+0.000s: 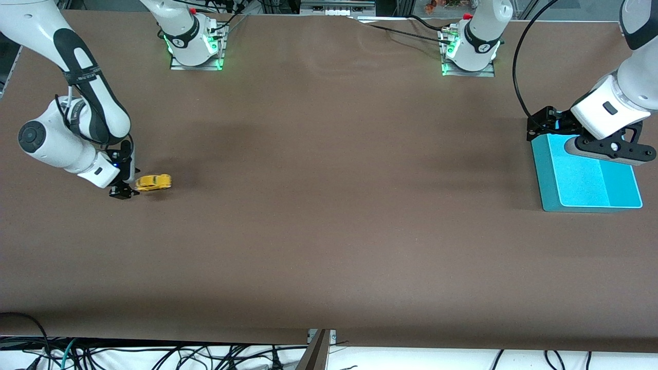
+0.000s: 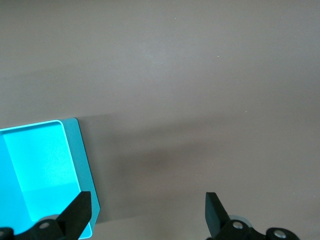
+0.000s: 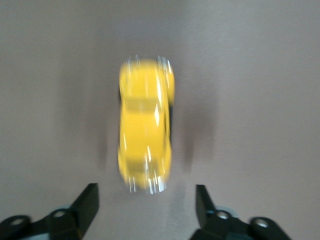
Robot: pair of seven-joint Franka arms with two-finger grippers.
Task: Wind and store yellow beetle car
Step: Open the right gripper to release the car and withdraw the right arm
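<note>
The yellow beetle car (image 1: pixel 153 182) stands on the brown table at the right arm's end, blurred as if rolling. In the right wrist view the car (image 3: pixel 146 150) lies just past the fingertips, clear of them. My right gripper (image 1: pixel 123 192) is open and empty, low at the table right beside the car; it also shows in the right wrist view (image 3: pixel 146 202). My left gripper (image 1: pixel 611 146) hangs over the turquoise tray (image 1: pixel 591 187) at the left arm's end, open and empty. In the left wrist view the left gripper (image 2: pixel 148 210) is over the tray's edge (image 2: pixel 80 150) and bare table.
The tray is shallow with a raised rim and nothing in it. Both arm bases stand along the table's edge farthest from the front camera. Cables hang below the table's near edge (image 1: pixel 154 354).
</note>
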